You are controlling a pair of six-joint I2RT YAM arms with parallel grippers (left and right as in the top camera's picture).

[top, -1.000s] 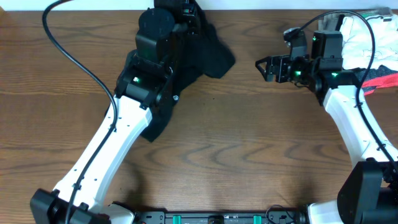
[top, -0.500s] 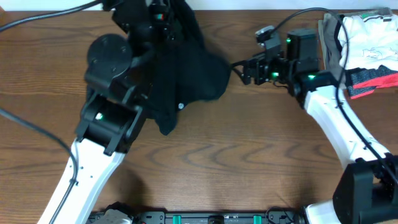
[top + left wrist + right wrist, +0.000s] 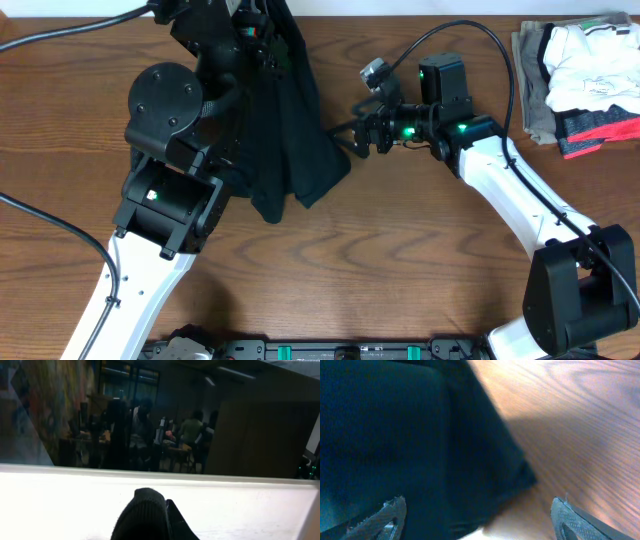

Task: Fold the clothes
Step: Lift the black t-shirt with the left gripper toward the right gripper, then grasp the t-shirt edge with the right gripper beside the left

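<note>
Overhead: brown wood-grain table [image 3: 420, 270]; garment pile [image 3: 585, 75], white, grey and red-striped, at 2 o'clock corner. Left wrist: dim room beyond pale ledge, people seated at desks. At 11 o'clock, black shirt [image 3: 290, 130] bunched in long folds, hanging from left gripper [image 3: 258, 30], jaws pinching its top; lower end clear of table. Right gripper [image 3: 352, 138] at shirt's 3 o'clock, jaws spread, just beside its edge.

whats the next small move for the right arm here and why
Probably ease the right gripper forward and close on the lower corner of the black shirt. Its fingers are open with that corner just ahead between them, while the left gripper holds the shirt up, hanging bunched; a second grip would let it spread.
</note>
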